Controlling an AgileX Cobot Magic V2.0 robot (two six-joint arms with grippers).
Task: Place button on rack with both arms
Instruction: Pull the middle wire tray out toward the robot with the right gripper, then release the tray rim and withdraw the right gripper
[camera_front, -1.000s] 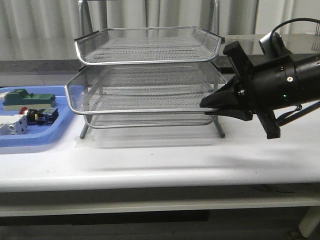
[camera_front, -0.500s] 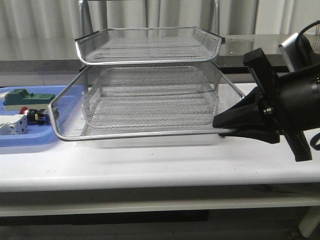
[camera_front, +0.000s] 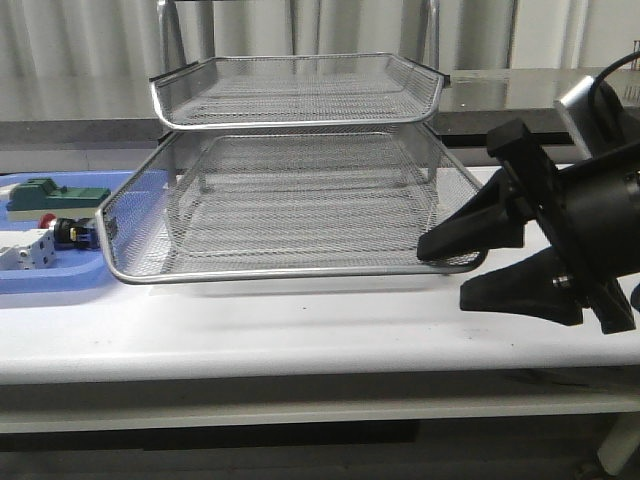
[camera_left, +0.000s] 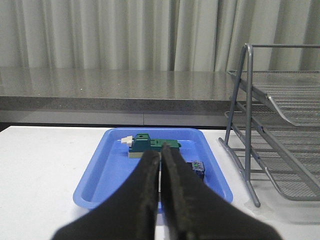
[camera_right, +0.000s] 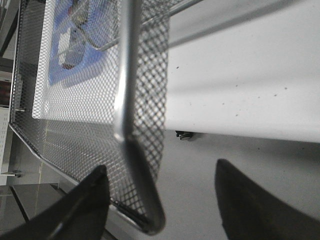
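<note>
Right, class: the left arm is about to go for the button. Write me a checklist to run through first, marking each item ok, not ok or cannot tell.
1. Middle tier of the rack stands out past the top tier: ok.
2. Right gripper open: ok.
3. Right gripper clear of the tier's corner rim: not ok; the right wrist view shows the rim between its fingers.
4. Left gripper open for a grasp: not ok, it is shut.
5. Button lying in the blue tray, nothing on top of it: ok.
</note>
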